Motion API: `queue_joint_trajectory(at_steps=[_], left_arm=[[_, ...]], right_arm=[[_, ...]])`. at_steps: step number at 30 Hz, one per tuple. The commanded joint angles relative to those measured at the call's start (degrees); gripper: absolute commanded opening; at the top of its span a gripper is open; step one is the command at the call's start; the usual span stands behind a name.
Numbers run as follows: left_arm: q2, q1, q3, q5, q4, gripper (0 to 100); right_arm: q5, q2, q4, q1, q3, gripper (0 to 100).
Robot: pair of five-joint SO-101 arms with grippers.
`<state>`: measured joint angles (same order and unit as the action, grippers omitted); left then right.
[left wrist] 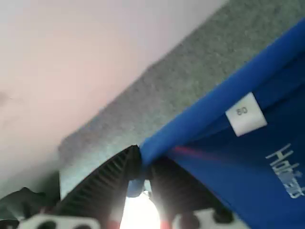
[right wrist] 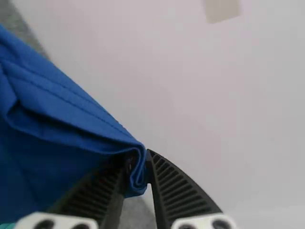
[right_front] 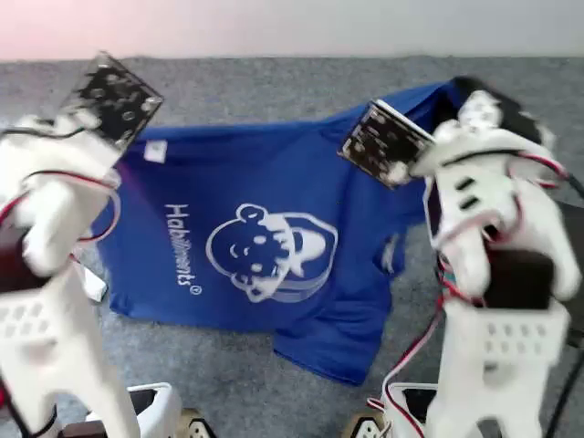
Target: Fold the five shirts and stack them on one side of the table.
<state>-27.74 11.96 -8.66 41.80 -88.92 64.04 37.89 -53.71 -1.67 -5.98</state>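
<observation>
Shirt (right_front: pixel 265 246), blue, one: top edge pinched in my left gripper (left wrist: pixel 138 160) and right gripper (right wrist: pixel 138 164), cloth spanning between them, trailing below.

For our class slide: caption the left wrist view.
Left gripper pinches blue fabric shirt edge over grey felt table.
</observation>
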Motion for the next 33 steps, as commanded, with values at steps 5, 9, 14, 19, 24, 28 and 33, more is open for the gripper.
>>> queue_joint_trajectory(at_steps=[5,9,14,19,24,28,33], left_arm=[[-0.09,-0.09,32.57,0.53,35.60,1],[5.27,0.18,35.21,0.53,46.07,1],[16.97,0.35,29.05,0.53,53.01,1],[28.48,0.26,15.69,0.53,53.19,1],[35.69,0.62,5.76,0.79,53.10,1],[38.33,0.88,1.10,5.01,53.19,1],[41.93,1.14,-3.30,8.00,53.19,1]], right_arm=[[0.44,-9.45,29.23,-2.68,-15.91,0.9],[0.53,-17.10,41.10,-3.74,-16.35,0.9],[2.73,-25.89,56.13,-3.56,-16.35,0.9],[6.77,-31.52,69.14,-3.74,-16.26,0.9],[9.05,-34.51,71.52,-3.74,-14.77,0.9],[9.14,-36.97,71.78,-3.47,-12.92,0.9],[9.14,-41.63,71.78,-3.47,-7.56,0.9]])
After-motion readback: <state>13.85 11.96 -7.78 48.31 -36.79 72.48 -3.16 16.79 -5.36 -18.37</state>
